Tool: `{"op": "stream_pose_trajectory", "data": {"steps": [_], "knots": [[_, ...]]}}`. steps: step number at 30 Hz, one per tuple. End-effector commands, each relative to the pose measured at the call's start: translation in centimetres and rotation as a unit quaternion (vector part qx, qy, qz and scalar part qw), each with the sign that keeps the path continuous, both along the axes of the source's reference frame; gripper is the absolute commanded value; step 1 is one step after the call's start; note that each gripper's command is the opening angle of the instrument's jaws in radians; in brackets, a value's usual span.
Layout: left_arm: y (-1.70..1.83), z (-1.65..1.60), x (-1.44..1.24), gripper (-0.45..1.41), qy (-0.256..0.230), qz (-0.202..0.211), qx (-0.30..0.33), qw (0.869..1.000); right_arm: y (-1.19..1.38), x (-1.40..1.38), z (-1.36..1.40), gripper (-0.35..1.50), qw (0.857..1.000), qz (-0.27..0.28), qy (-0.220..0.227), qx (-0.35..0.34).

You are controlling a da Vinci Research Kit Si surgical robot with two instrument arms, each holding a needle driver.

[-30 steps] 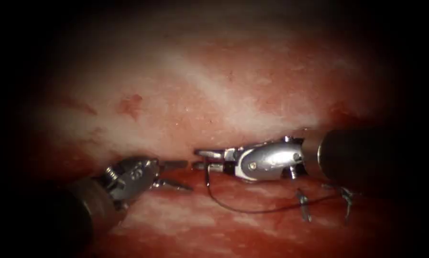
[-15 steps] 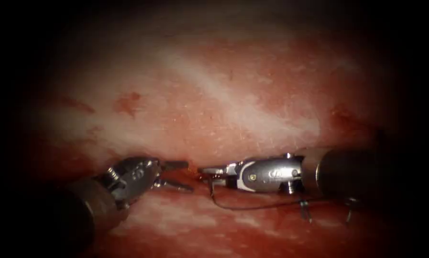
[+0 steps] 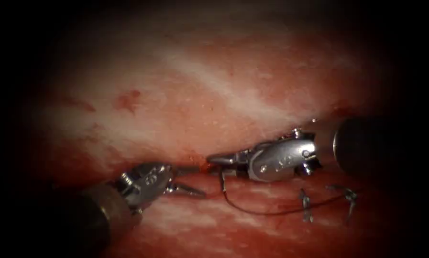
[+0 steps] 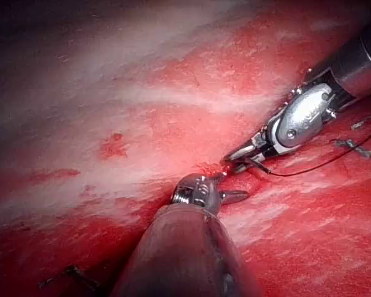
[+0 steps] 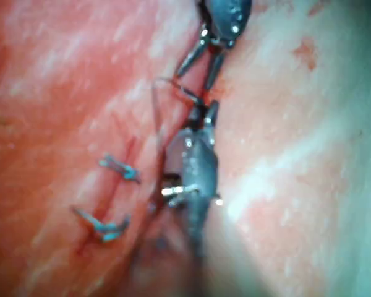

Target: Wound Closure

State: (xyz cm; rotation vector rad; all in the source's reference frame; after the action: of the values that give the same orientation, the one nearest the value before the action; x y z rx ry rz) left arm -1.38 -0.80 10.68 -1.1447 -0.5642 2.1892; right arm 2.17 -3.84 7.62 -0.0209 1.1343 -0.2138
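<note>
L tool [image 3: 188, 180] sat nearest the scope, jaws apart w/ nothing between them, one tip laid along the cut [image 3: 195, 168] and the other splayed below it; same spread showed in the L wrist view [image 4: 230, 187]. Prob. parked open there so it could take the needle once it showed, tho that's a guess. Just past its tips, almost tip to tip w/ it, R tool [image 3: 219, 160] lay low along the cut, jaws together on the needle [image 3: 222, 177], of which just a short dark bit stuck down beneath the jaws; couldn't tell where along its curve it was gripped, nor whether the point was in the tissue [image 3: 214, 95]. Vs 1 s ago R tool had shifted right & a bit up, and L tool had followed it rightward. Thread [image 3: 271, 211] hung from below R jaws & sagged in a slack arc over the tissue under the R tool, toward two finished stitches [image 3: 305, 206] w/ cut ends further along near the R shaft. Red fluid [image 3: 205, 166] pooled at the cut between the two tips. Beyond both tools, pale-streaked tissue ran off into the dark.
</note>
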Motion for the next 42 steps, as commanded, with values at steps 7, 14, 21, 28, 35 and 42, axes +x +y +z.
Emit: {"op": "stream_pose_trajectory", "data": {"steps": [7, 14, 21, 28, 35, 42], "knots": [[-0.03, 0.08, -0.07, 0.19, -0.001, 0.001, 0.001, 1.0, 0.07, 0.05, 0.1, -0.35, 1.0, 0.016, 0.008, 0.001], [-0.05, 0.05, -0.1, 0.19, 0.002, 0.003, 0.002, 1.0, 0.3, 0.05, 0.01, -0.35, 1.0, 0.028, 0.01, 0.003], [-0.1, -0.02, -0.17, 0.19, 0.005, 0.006, 0.005, 1.0, 0.41, 0.1, -0.05, -0.35, 0.999, 0.032, 0.017, 0.006], [-0.1, -0.05, -0.17, 0.19, 0.005, 0.005, 0.009, 1.0, 0.39, 0.15, -0.11, -0.35, 0.999, 0.029, 0.034, -0.015], [-0.1, -0.05, -0.17, 0.19, 0.005, 0.005, 0.009, 1.0, 0.46, 0.16, -0.21, -0.35, 0.997, 0.03, 0.049, -0.044], [-0.1, -0.04, -0.16, 0.19, 0.005, 0.006, 0.008, 1.0, 0.55, 0.2, -0.42, -0.35, 0.995, 0.02, 0.059, -0.077]]}}
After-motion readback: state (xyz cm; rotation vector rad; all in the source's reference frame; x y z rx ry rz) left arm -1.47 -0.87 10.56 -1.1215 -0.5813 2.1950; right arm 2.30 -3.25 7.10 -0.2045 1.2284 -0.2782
